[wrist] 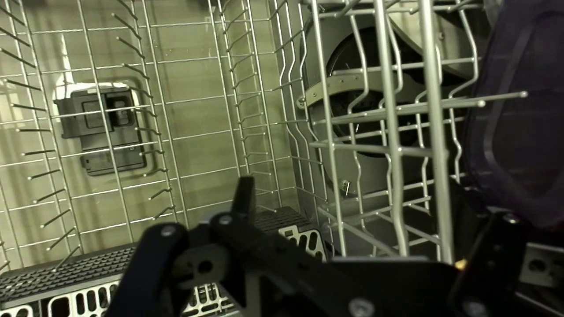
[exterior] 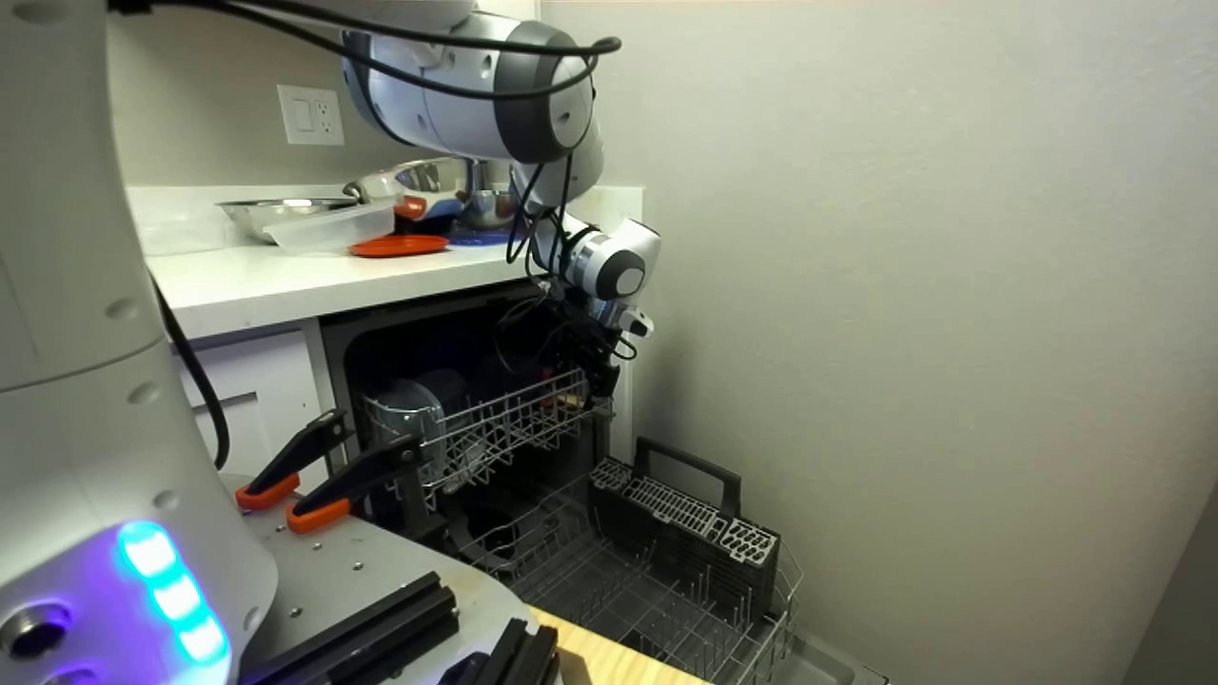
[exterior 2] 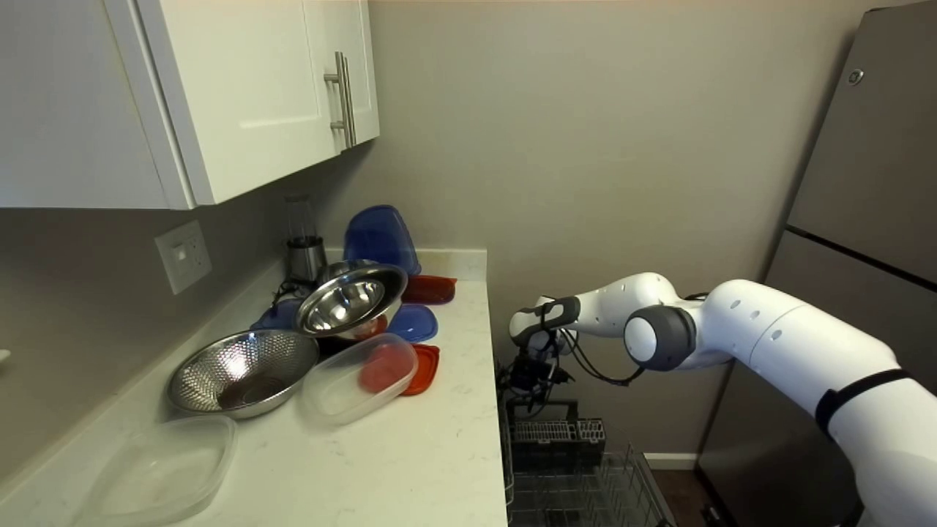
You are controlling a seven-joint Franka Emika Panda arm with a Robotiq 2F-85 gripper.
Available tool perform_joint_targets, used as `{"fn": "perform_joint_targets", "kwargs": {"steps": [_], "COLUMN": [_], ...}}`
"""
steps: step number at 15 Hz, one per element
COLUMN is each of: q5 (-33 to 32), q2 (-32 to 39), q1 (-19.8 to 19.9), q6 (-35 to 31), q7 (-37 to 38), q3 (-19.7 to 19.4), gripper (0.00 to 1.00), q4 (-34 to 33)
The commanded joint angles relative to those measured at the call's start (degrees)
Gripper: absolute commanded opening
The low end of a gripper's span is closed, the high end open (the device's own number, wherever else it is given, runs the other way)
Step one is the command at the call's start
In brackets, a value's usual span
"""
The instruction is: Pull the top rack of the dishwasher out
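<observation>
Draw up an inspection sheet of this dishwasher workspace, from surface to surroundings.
Surface: white counter, topped with kitchenware.
Dishwasher: open; lower rack drawn out, bearing a dark cutlery basket.
Top rack: holds a clear container; not out as far as the lower rack.
Clutter: steel colander, steel bowls, clear tubs, red lids and blue lids on the counter.
Gripper: at the top rack's end nearer the wall; jaws apart, rack wires showing between them in the wrist view; contact cannot be told.
Cables: black cables loop along the arm, some hanging near the gripper; snagging cannot be told.
Surroundings: wall beside the dishwasher, fridge, white wall cabinet.
People: nothing seen.
</observation>
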State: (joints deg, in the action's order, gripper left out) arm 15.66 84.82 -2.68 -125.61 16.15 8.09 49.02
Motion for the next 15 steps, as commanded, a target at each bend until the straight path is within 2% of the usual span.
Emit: {"fn": "perform_joint_targets", "kwargs": {"steps": [1, 6, 15], "q5": [-0.8, -1.3, -2.0], "q2": [0.0, 0.1, 0.0], "q1": [-0.3, 0.5, 5.2], "q6": [-0.5, 0.1, 5.5], "q7": [2.2, 3.2, 2.7], "q3": [-3.4, -5.7, -8.7], "gripper": [1.00, 1.00, 1.00], "q4": [1.4, 1.2, -0.9]}}
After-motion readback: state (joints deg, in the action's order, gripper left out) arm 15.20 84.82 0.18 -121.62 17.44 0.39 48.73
